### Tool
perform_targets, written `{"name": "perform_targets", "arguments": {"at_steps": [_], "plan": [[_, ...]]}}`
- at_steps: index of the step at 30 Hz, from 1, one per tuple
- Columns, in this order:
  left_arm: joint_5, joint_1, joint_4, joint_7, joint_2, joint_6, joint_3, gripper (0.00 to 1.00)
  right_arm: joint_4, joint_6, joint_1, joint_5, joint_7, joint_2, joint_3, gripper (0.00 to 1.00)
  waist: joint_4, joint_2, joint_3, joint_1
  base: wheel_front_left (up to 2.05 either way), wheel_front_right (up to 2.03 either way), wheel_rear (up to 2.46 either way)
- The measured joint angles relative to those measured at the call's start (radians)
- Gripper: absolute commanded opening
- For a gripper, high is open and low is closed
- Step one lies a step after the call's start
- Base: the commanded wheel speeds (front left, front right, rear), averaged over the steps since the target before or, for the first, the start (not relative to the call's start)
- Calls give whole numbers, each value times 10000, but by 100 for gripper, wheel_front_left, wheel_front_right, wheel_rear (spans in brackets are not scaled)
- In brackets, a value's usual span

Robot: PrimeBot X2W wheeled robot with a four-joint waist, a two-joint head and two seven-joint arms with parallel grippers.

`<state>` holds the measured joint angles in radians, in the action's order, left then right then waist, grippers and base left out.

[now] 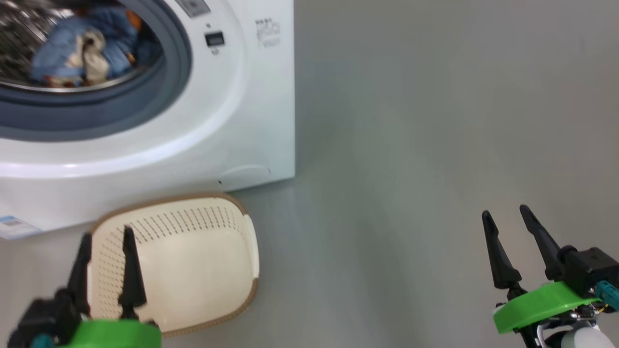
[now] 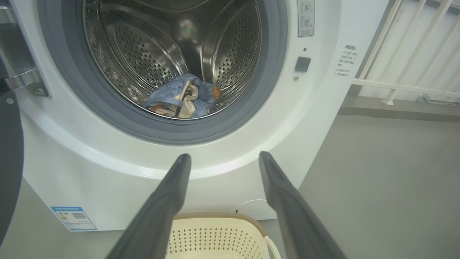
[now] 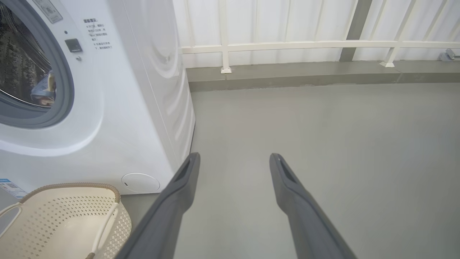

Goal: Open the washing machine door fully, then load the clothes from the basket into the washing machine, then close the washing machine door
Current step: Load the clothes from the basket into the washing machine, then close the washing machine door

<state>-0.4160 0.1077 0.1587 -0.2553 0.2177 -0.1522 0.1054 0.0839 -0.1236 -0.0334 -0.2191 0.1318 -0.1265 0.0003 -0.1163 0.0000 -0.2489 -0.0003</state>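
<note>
Left gripper (image 1: 107, 235) hangs low over the near left corner of the basket (image 1: 193, 270), its two dark fingers spread wide with nothing between them. Well off to the right, the right gripper (image 1: 505, 212) hovers over bare floor (image 1: 435, 121), likewise spread and empty.

Largest here is the washing machine (image 1: 251, 121), its round mouth uncovered. The washing machine door (image 2: 8, 162) stands out to the left as a dark slab below its metal hinge (image 2: 23, 81); I cannot tell how wide it stands. The basket sits on the floor just in front of the machine and holds nothing. The clothes (image 2: 183, 97), a light blue bundle with cream lining, lie at the bottom of the perforated steel drum (image 2: 151, 54), behind the grey gasket (image 2: 273, 72).

By my reading, opening and loading look done and closing the door is what is left. The left gripper is the one on the door's side, though it is not touching it.

The head view takes in both grippers and the empty basket together, with the drum blurred. The left wrist view adds the door, the hinge, a sharp look at the garment and the blue label sticker (image 2: 73, 217). The right wrist view adds the machine's side panel, the round service flap (image 3: 141, 182) and a white railing (image 3: 305, 45) behind.
</note>
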Motion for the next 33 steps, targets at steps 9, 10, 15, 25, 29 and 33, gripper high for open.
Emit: {"name": "perform_targets", "arguments": {"at_steps": [9,10,15,25,29,33], "plan": [[228,-1705,-430,0,-211,-75,278,100,-698,0,831,63,-522,-59,-2,100,327,0,1390,1,0,0,0],[230,-1783,-449,0,-232,-75,291,100,-759,0,947,86,-568,-58,-13,100,362,0,1523,2,0,0,0],[232,-2233,-548,0,-324,-161,324,100,-1126,0,1662,105,-888,-42,-247,100,584,0,2166,1,0,0,0],[234,-2588,-675,10,-288,-159,418,100,-1613,0,1790,343,-1183,-35,-322,100,1136,0,2690,3,0,0,0],[247,-2590,-708,42,-280,-226,433,100,-1662,0,1868,343,-1221,-6,-316,100,1254,0,2773,3,0,0,0],[334,-2590,-876,92,-278,-265,537,100,-1684,0,1869,343,-1235,29,-293,100,1259,0,2776,3,0,0,0]]}}
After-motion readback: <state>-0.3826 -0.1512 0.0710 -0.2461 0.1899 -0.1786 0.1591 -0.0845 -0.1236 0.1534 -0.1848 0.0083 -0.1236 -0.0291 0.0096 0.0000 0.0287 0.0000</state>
